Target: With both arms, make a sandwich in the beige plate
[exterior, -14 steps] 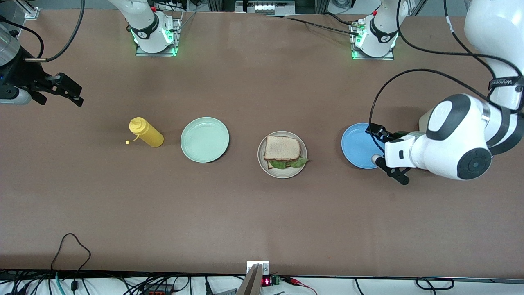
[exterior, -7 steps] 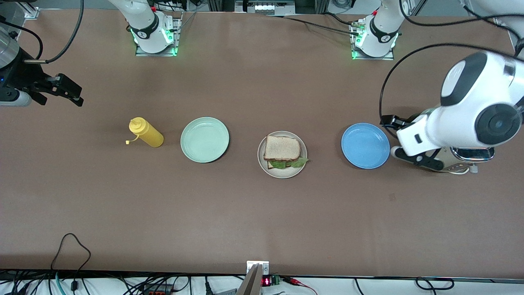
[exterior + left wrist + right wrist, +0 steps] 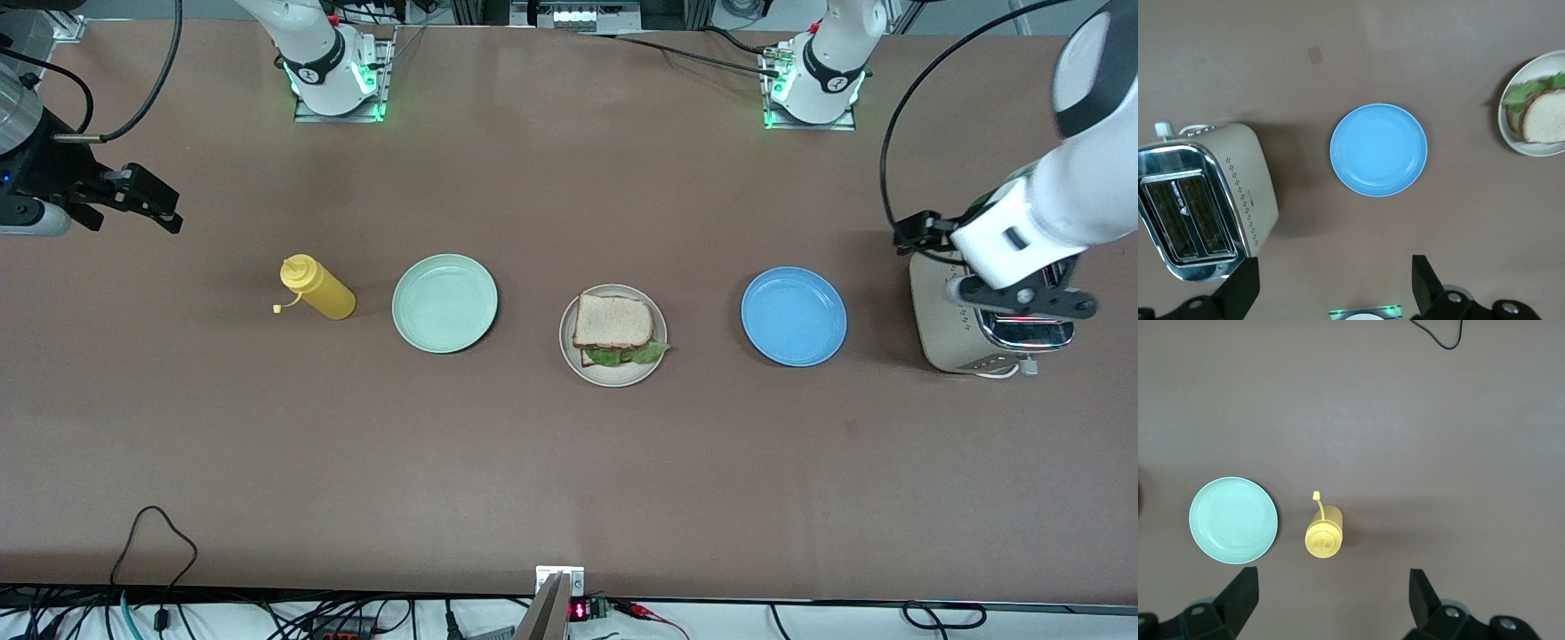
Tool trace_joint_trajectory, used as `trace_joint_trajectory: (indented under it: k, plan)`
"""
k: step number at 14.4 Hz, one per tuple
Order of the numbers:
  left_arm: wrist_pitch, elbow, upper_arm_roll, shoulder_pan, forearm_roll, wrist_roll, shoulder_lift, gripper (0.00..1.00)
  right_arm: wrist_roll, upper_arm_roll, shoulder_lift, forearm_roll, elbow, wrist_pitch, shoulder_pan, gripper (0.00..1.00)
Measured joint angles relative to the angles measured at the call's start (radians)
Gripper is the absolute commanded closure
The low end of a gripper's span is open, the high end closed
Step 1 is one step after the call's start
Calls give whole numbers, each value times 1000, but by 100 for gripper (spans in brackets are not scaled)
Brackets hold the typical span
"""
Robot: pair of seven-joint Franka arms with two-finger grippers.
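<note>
The sandwich (image 3: 613,329), two toast slices with green lettuce poking out between them, lies on the beige plate (image 3: 569,348) at mid-table. It also shows at the edge of the left wrist view as the sandwich (image 3: 1541,113) on the beige plate (image 3: 1509,133). My left gripper (image 3: 1022,300) hangs open and empty high over the toaster (image 3: 951,351); in its own view the left gripper (image 3: 1335,273) has bare table between its fingers. My right gripper (image 3: 151,203) waits open and empty over the right arm's end of the table, and the right gripper (image 3: 1333,583) frames bare table.
A blue plate (image 3: 794,316) lies between the sandwich and the toaster. A mint-green plate (image 3: 444,303) and a yellow squeeze bottle (image 3: 318,288) stand toward the right arm's end. Cables lie along the table edge nearest the front camera.
My left arm has swung up and away from beside the blue plate to above the toaster. The right arm has hardly moved. The sandwich and plates are unmoved.
</note>
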Motion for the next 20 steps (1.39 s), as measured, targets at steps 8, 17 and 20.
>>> trace_joint_trajectory:
  k: [8,17,20]
  plan:
    - [191,-176,298,-160,-51,3,-128,0,0,1,0,0,2,-1,0,0]
    - [232,-282,371,-222,-69,26,-229,0,0,1,0,0,2,-1,0,0]
    - [235,-284,376,-224,-70,27,-229,0,0,1,0,0,2,-1,0,0]
